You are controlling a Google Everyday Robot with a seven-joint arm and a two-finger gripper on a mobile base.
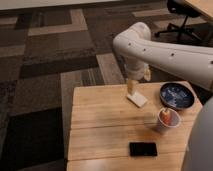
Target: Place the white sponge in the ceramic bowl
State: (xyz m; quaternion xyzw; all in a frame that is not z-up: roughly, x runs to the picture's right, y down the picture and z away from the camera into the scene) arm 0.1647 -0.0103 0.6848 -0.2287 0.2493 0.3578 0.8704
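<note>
Gripper (132, 87) spread open, poised high over white sponge (137, 99) near table's (105, 125) far edge. Descent to be made vertically, sponge straddled squarely; ceramic bowl (176, 95) sits at right edge.
</note>
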